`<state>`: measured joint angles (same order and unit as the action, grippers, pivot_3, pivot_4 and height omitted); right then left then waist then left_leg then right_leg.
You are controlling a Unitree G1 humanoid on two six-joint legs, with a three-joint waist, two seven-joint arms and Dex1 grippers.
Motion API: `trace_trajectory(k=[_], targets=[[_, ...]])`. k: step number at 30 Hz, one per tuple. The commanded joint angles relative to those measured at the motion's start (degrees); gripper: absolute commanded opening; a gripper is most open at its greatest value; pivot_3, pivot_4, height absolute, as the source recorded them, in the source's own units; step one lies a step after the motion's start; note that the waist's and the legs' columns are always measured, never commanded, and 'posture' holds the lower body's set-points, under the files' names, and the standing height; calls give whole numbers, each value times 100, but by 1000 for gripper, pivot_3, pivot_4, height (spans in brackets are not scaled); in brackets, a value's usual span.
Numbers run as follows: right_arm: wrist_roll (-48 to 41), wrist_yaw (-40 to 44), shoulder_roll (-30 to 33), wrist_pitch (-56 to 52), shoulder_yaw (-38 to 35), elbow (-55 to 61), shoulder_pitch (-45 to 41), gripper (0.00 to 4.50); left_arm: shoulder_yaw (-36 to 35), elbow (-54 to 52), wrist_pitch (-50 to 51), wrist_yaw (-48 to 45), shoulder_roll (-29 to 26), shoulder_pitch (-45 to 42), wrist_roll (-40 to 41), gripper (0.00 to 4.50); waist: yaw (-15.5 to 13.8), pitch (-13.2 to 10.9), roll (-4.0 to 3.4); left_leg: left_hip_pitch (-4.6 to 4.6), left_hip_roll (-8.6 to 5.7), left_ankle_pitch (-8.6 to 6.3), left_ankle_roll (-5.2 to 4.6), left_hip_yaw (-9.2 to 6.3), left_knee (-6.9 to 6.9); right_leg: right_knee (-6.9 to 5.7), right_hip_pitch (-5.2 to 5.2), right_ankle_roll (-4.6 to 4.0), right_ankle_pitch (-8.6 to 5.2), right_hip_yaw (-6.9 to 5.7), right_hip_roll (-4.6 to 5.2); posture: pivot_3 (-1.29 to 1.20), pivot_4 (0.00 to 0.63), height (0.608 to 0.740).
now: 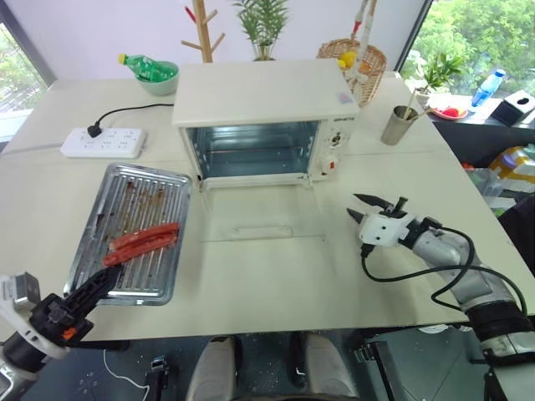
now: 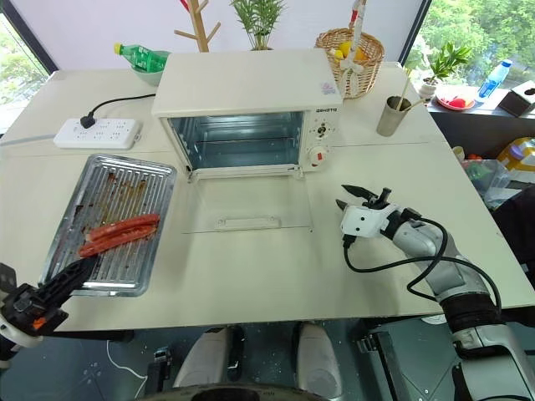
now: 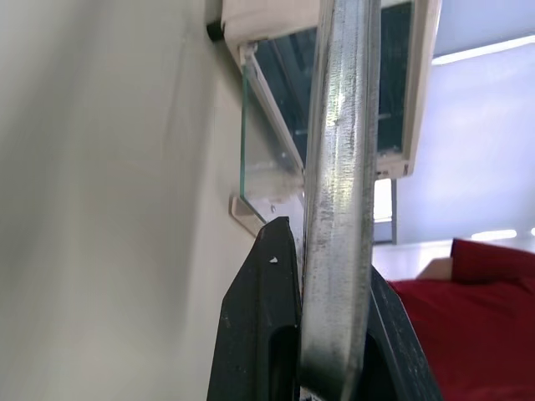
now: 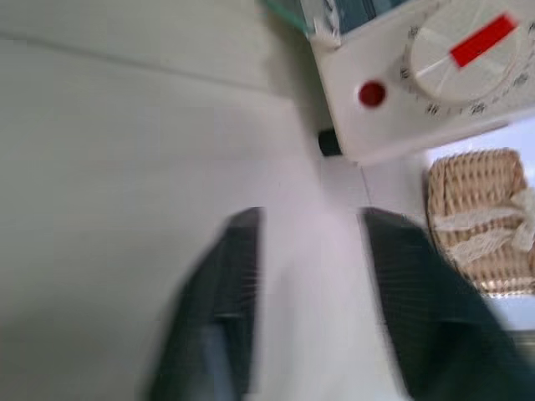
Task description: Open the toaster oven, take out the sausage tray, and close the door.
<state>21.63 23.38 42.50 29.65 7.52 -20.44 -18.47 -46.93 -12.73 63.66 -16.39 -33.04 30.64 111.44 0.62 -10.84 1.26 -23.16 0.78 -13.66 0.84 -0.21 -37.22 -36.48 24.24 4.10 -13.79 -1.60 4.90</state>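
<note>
Our left gripper is clamped on the near rim of the sausage tray, which rests on the table left of the toaster oven. The door lies flat open, left of our right gripper, whose fingers stand apart, empty. We should release the tray cleanly, then lift the door evenly by its handle.

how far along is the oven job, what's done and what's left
Done: the cream-white toaster oven stands open, its glass door flat on the table, and the silver ribbed sausage tray is out, left of the oven. In hand: the left gripper is shut on the tray's near rim. The right gripper, fingers apart, hovers right of the door. Left: release the tray and close the door.
</note>
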Motion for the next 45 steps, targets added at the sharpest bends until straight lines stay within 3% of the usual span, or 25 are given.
trace_trajectory(k=[1, 9, 15, 25, 30, 35, 41, 44, 45], targets=[[35, 38, -92, 159, 157, -93, -123, 64, -240, -289, -206, -91, 136, 93, 156, 0, 0, 1, 1, -1, 0, 0, 0, -1, 0, 2, -1, 0, 0, 0, -2, 0, 150, 740], [301, 119, -315, 436, 668, -108, -164, 64, -526, -380, -473, -64, 467, 326, 156, 0, 15, 30, 44, 0, 7, -1, -1, -3, 4, 12, -3, -4, 2, 0, -22, 0, 150, 740], [356, 133, -524, 538, 829, 189, -194, 64, -772, -135, -477, -22, 383, 353, 156, 0, 14, 64, 92, 2, 15, -1, 0, -9, 5, 15, -6, -8, 2, -4, -27, 0, 150, 740], [-29, 13, -383, 654, 317, 885, -400, 64, -818, 386, -319, 45, 7, 273, 156, 0, 6, 61, 86, -4, 17, -2, 0, -9, 7, 18, 2, -10, 3, -4, -20, 0, 150, 740], [-339, -305, -635, 201, -205, 1190, -1105, 64, -611, 522, -215, 56, -197, 182, 156, 0, 22, 56, 78, -5, 18, -2, 1, -8, 7, 20, 6, -13, 6, -4, -20, 0, 150, 740], [-979, 167, -812, -514, -276, 1571, -1194, 64, -382, 545, -48, 1, -370, 139, 156, 0, -26, 61, 87, -8, 19, -2, 1, -15, 21, 32, 4, -18, 9, -8, -21, 0, 150, 740], [-3586, 1910, -547, -3308, -484, 3250, -301, 64, 28, 480, 305, -255, -853, 232, 156, 0, -100, 50, 69, -18, 17, -3, -1, -10, 20, 38, 8, -18, 10, -7, -7, 0, 150, 740], [-4382, 2437, -146, -4208, -728, 3785, 32, 895, 164, 551, 422, -406, -1092, 245, 156, 0, -120, 42, 55, -18, 16, -4, 1, -6, 17, 38, 11, -18, 10, -11, 12, 0, 150, 740], [-4811, 2717, 110, -4588, -914, 3990, 237, 1360, 244, 579, 528, -533, -1239, 198, 59, 0, -121, 42, 55, -18, 16, -4, 2, -4, 16, 38, 13, -18, 10, -11, 15, 0, 150, 740]])
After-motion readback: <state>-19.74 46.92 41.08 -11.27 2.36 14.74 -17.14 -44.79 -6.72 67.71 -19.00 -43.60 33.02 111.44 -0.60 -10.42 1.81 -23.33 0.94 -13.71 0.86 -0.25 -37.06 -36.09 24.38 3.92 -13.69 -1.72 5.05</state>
